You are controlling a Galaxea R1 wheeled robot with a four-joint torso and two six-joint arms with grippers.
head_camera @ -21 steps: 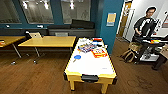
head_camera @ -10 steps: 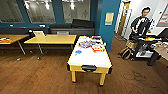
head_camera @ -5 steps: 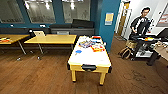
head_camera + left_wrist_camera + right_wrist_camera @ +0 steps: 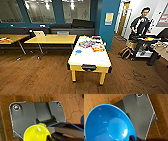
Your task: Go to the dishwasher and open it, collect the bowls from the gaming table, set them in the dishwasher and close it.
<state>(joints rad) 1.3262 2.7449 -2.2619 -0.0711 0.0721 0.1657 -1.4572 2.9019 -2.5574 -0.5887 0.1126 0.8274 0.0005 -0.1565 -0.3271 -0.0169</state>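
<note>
The gaming table (image 4: 88,58) stands ahead of me in the head view, with a glossy white top and yellow edge and legs. Colourful items (image 4: 91,45) are scattered over its far half, and a small blue thing (image 4: 78,51) lies near its left edge, too blurred to name. In the right wrist view a bright blue bowl (image 4: 107,124) hangs over the wooden floor, with my right gripper (image 4: 132,138) shut on its rim. In the left wrist view a yellow bowl (image 4: 36,133) is held the same way by my left gripper (image 4: 48,137).
Yellow-topped tables (image 4: 51,39) stand to the left of the gaming table. A blue pillar (image 4: 108,22) rises behind it. At the right a person (image 4: 141,23) stands at a cart (image 4: 147,46). Wooden floor (image 4: 35,75) lies open in front.
The whole head view has shifted a little since two seconds ago, so the camera moved. The gaming table now looks slightly smaller and more centred. Over the last half second hardly anything differs.
</note>
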